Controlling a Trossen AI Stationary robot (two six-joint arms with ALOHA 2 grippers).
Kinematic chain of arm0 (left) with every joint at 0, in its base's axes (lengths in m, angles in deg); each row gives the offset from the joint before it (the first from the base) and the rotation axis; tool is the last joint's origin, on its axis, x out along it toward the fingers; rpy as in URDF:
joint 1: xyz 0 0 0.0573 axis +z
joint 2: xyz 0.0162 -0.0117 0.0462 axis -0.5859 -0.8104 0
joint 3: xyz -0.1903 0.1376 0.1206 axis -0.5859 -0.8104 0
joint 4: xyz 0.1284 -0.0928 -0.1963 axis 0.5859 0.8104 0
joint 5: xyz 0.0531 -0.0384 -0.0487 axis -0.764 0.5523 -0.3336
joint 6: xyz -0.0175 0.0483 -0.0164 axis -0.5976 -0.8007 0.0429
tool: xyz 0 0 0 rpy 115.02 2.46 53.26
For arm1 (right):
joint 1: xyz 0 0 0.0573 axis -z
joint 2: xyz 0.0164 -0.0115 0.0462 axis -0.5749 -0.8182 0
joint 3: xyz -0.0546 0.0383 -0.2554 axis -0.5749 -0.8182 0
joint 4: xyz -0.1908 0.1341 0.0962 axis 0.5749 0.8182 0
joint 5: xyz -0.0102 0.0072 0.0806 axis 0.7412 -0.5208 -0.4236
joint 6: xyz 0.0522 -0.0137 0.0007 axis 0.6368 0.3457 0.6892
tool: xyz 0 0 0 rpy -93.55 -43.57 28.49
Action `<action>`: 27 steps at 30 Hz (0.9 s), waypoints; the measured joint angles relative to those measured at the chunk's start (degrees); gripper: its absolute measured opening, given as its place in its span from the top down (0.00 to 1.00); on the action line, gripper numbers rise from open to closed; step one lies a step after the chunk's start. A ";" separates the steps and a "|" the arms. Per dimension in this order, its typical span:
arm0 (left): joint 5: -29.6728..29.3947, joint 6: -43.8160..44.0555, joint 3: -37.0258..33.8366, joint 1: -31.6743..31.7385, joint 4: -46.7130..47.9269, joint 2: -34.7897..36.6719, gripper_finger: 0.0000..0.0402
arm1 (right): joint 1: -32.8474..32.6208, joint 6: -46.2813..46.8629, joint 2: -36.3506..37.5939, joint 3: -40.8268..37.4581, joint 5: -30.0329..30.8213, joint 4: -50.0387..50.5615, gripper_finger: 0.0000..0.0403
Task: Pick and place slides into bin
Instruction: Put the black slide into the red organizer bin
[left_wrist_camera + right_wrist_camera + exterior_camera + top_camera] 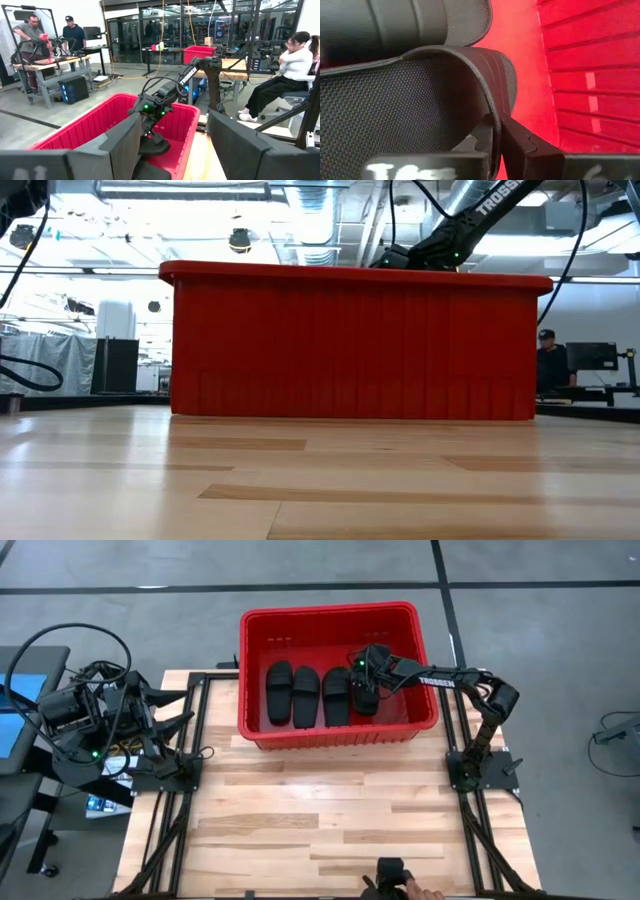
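Pinching the strap band of the 4th slide, the right gripper reaches into the red bin on its right side. 3 slides lie side by side just left. Left gripper waits wide apart, off the table's left edge.

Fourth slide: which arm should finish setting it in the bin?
Right. Its hand already pinches the fourth slide's strap inside the bin, beside three slides lying there. The left hand waits open off the table's left edge.
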 joint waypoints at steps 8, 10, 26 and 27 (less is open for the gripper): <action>0.02 0.00 0.00 0.00 0.01 0.00 0.44 | -0.10 -0.42 0.00 0.00 -0.38 0.00 0.92; 0.11 0.00 0.00 0.00 0.02 0.00 0.44 | -0.08 -0.42 0.00 0.00 -0.38 0.00 0.91; 0.43 0.00 -0.02 0.00 0.02 0.00 0.44 | 0.03 -0.40 0.01 0.00 -1.70 -0.03 0.76; 0.43 0.00 -0.02 0.00 0.02 0.00 0.44 | 0.08 -0.40 0.02 0.00 -1.75 -0.04 0.76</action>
